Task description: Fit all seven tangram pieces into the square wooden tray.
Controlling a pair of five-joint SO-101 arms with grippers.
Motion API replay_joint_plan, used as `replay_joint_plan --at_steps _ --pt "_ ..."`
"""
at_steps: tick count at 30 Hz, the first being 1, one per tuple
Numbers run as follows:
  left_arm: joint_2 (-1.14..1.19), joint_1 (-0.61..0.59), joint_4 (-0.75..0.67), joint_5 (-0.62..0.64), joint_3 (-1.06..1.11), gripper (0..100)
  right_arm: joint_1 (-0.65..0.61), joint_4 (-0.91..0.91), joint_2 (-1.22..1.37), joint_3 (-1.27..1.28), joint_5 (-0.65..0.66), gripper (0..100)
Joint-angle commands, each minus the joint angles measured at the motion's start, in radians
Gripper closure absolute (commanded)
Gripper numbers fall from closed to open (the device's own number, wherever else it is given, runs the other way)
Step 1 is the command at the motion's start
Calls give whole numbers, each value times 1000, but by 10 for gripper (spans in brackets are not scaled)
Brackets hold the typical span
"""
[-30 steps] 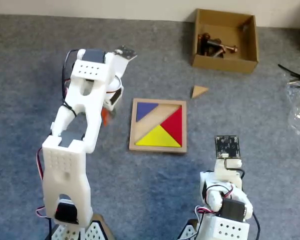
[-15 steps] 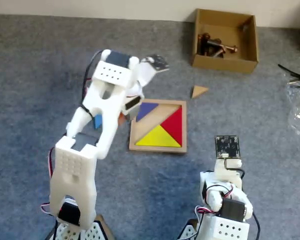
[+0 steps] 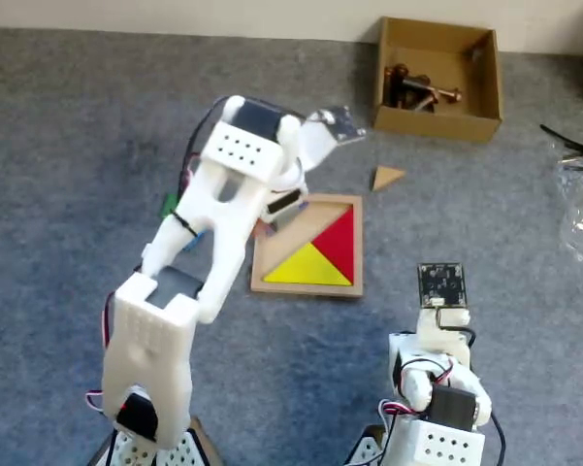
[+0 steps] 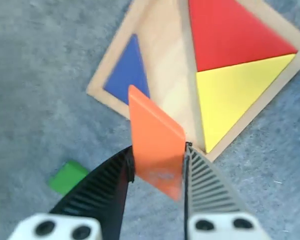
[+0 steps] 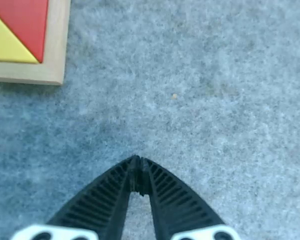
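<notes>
Tray (image 3: 307,288): centre of the high view (red triangle (image 3: 340,238), yellow triangle (image 3: 310,265) and blue triangle (image 4: 127,70) seated)
Left gripper (image 4: 158,150): clamped on the orange parallelogram (image 4: 154,132), held flat over the bare wood, probably to lower in
Right gripper (image 5: 140,175): closed on nothing, parked lower right

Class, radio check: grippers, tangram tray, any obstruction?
Left gripper shut on orange piece at tray edge. Right gripper shut, empty. Blue, red, yellow pieces seated; nothing blocks open slot.

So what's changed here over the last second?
The left arm swung right, from beside the tray to over its left side, jaws shut on the orange piece. The right arm, red piece, yellow piece and tan triangle stayed put.
</notes>
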Motion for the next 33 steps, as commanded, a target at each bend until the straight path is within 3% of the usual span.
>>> replay_joint_plan --at_steps 1,7,18,26,33 --pt "-143 33 12 -8 -62 993 -4 -27 -8 110 -5 993" --pt "-203 68 14 -20 -45 991 -4 -27 -8 110 -5 993" --pt "-174 102 8 -350 124 989 -4 -27 -8 110 -5 993" --pt "-48 104 -12 -358 125 990 -4 -27 -8 110 -5 993" --pt "-1 102 -146 -356 124 991 -4 -27 -8 110 -5 993"
